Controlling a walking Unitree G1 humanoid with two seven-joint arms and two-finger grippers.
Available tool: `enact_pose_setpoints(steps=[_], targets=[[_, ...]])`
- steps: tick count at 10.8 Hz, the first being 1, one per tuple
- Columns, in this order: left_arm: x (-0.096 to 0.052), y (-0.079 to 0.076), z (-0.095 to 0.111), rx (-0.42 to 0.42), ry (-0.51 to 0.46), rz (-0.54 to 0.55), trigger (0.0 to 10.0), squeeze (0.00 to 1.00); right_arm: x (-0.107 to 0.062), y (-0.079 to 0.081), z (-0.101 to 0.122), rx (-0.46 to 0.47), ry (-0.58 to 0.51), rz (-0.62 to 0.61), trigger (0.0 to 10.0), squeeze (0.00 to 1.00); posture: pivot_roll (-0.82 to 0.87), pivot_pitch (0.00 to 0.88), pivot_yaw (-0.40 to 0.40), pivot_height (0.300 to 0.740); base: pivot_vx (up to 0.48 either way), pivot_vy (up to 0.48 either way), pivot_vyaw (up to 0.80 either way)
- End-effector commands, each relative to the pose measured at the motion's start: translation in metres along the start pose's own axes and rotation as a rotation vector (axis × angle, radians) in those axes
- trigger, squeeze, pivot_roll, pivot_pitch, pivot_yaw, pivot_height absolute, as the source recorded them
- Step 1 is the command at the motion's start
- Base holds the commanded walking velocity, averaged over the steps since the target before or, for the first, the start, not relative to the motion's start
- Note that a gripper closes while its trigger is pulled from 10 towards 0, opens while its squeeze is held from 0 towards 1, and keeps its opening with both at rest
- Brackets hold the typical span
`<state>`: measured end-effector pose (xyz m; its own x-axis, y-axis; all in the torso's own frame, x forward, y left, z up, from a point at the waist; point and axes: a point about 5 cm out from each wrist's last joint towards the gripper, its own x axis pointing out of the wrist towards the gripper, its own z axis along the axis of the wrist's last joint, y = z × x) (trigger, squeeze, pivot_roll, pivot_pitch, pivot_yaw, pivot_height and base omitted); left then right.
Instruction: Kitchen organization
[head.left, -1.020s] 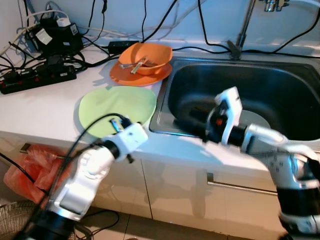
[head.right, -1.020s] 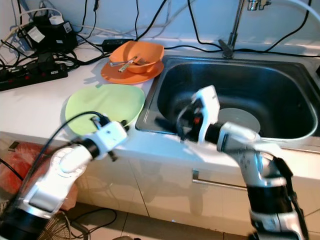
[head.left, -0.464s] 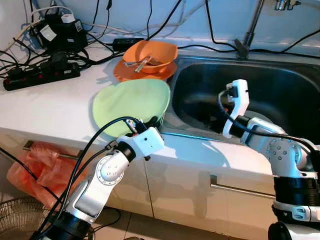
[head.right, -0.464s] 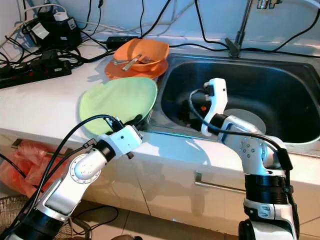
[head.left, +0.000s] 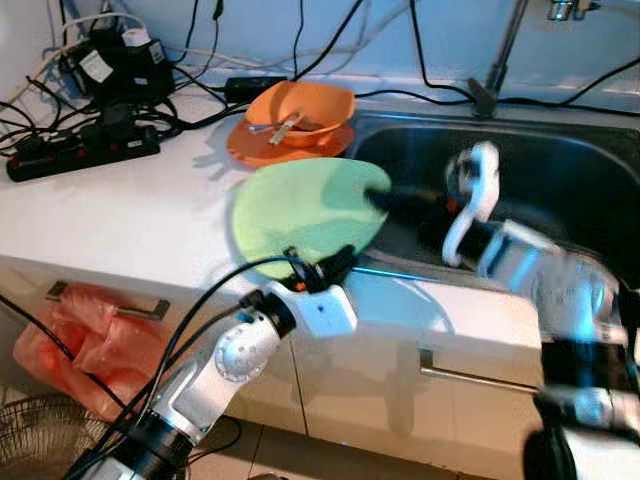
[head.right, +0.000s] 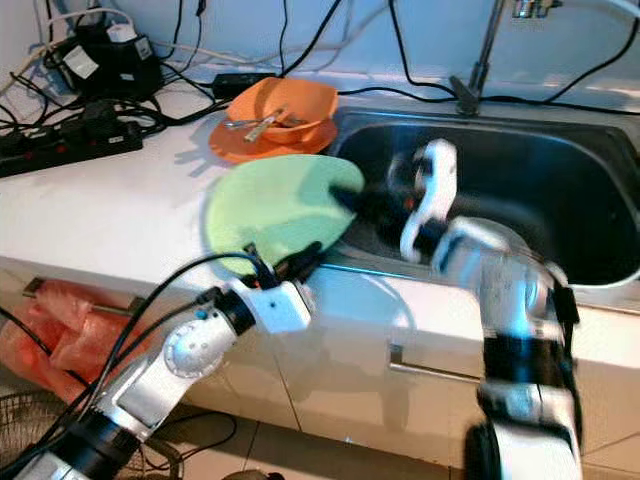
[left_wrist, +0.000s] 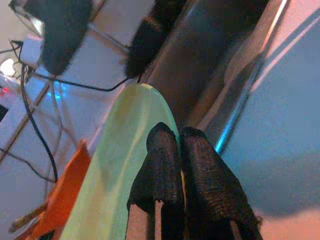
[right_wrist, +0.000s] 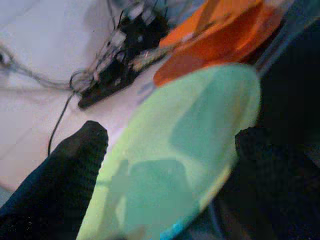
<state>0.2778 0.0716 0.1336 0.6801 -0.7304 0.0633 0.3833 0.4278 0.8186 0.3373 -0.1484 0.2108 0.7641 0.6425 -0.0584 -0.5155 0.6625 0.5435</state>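
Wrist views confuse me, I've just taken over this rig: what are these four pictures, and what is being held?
Two pictures come from the robot's head, looking down at a kitchen counter and sink. The other two look along each arm's black fingers. The left gripper has its jaws shut on the near rim of the green plate, which is tilted over the sink's edge. The right gripper, jaws open, reaches from the sink side toward the plate's far edge. Behind sit an orange bowl with utensils on an orange plate, and power strips.

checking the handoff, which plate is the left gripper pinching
The light green plate, lifted and tilted over the sink edge; the left gripper is clamped on its rim. The orange plate sits flat under the orange bowl.
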Motion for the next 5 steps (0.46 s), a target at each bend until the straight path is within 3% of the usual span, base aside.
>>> enact_pose_setpoints(steps=[1, 5], targets=[[0.001, 0.003, 0.003, 0.026, -0.031, 0.016, 0.0, 0.00, 0.001, -0.002, 0.003, 0.041, -0.012, -0.011, 10.0, 0.00, 0.04, 0.042, 0.045, 0.740, 0.000, 0.000, 0.00], [0.001, 0.009, 0.006, 0.070, -0.083, 0.104, 0.0, 0.00, 0.012, -0.011, 0.003, 0.074, -0.003, -0.131, 10.0, 0.00, 0.04, 0.046, 0.040, 0.740, 0.000, 0.000, 0.00]])
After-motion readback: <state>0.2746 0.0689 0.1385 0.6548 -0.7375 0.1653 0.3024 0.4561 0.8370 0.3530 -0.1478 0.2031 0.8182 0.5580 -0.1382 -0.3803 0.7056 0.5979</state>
